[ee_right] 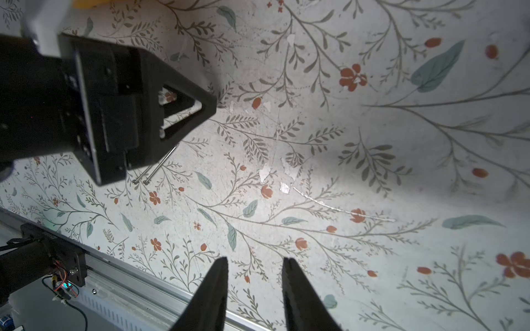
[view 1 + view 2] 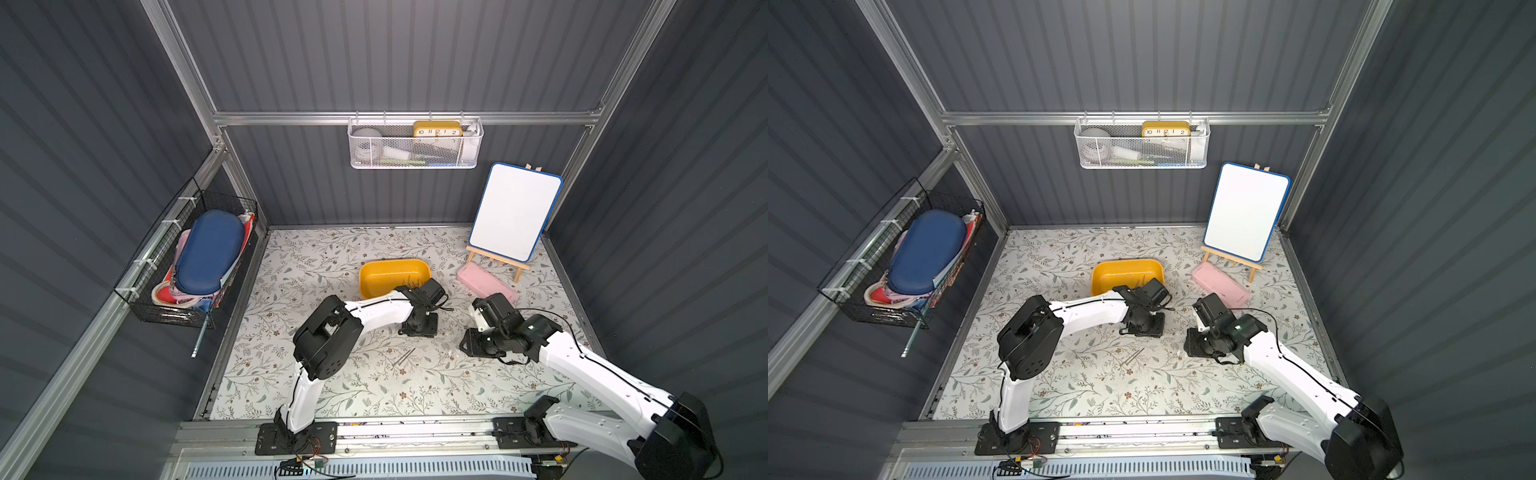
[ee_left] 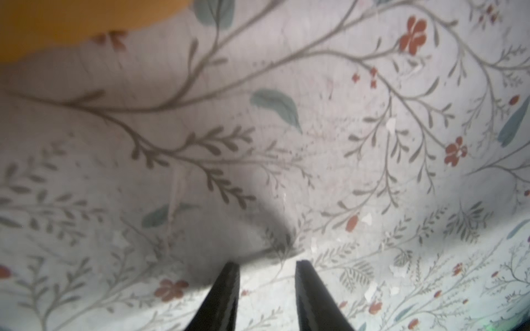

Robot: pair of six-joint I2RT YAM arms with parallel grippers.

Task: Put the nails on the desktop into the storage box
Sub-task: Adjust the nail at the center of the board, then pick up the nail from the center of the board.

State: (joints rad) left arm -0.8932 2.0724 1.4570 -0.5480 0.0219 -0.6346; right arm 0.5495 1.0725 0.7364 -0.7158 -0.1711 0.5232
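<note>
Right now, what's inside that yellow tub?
A few thin dark nails lie in the yellow tub, toward its right end; the rest looks bare. The left arm covers the near corner, so their count is unclear.

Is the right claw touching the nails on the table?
Apart. The right wrist view shows the right gripper open over bare desktop, with the nails lying a clear stretch away.
</note>
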